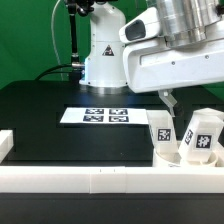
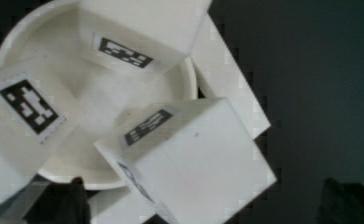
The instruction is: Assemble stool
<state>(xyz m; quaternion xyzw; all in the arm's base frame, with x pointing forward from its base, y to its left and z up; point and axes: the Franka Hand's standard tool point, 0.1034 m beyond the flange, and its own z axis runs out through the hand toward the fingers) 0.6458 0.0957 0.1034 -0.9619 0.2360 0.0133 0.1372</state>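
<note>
The round white stool seat (image 1: pixel 172 154) lies at the exterior view's right, against the front rail. White legs with black-and-white tags stand up from it, one (image 1: pixel 162 129) to the left and one (image 1: pixel 201 135) to the right. My gripper (image 1: pixel 168 102) hangs just above the right leg without touching it. In the wrist view the seat (image 2: pixel 94 92) carries three tagged legs; the nearest leg (image 2: pixel 193 160) lies between my dark fingertips (image 2: pixel 44 205). My gripper (image 2: pixel 197 206) is open, its jaws set wide on either side of that leg.
The marker board (image 1: pixel 105 116) lies flat on the black table behind the stool. A long white border rail (image 1: pixel 90 178) runs along the front, with a short rail (image 1: pixel 5 146) at the left. The arm's white base (image 1: pixel 103 55) stands at the back.
</note>
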